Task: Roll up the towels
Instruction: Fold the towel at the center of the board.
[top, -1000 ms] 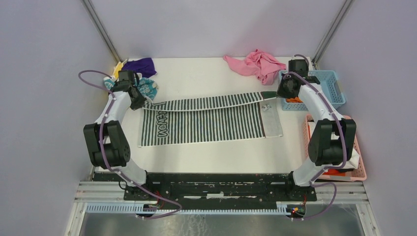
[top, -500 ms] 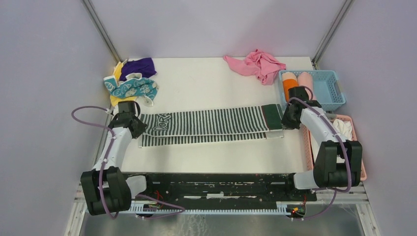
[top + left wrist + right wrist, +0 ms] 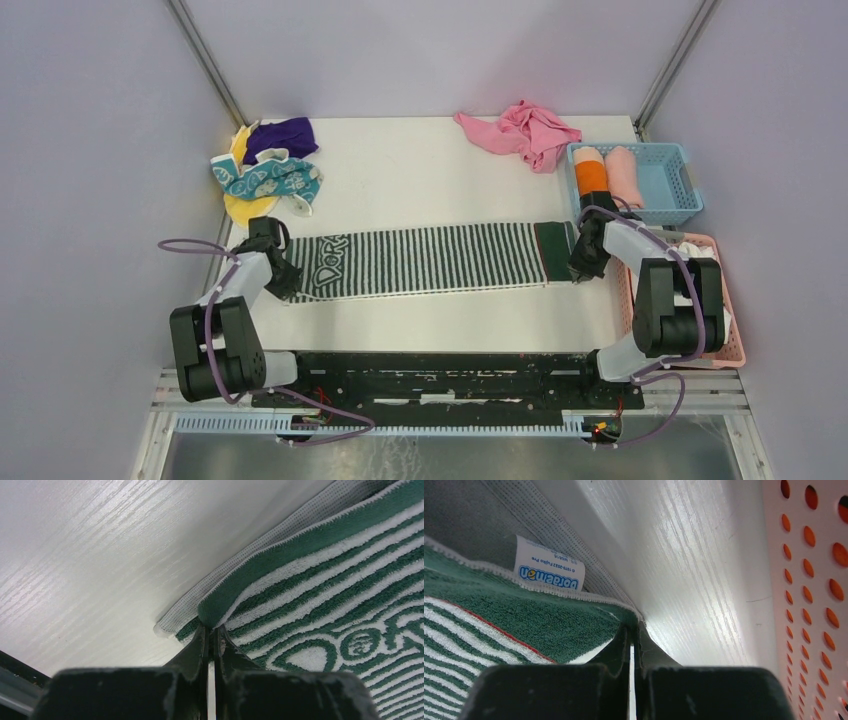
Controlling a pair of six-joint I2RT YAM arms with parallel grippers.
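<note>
Striped towel (image 3: 430, 258) now folded flat, left fingers (image 3: 194, 647), right fingers (image 3: 617, 650) pinching its ends

Bare table (image 3: 420, 175) lies open beyond the striped towel (image 3: 430, 260), and again in a narrower strip on its near side. At the right end the pink basket (image 3: 738, 348) (its holed wall just beside the right gripper (image 3: 578, 268)) and the blue basket (image 3: 662, 190) hem the edge; the towel pile (image 3: 268, 178) and pink cloth (image 3: 520, 132) crowd the far side.
</note>
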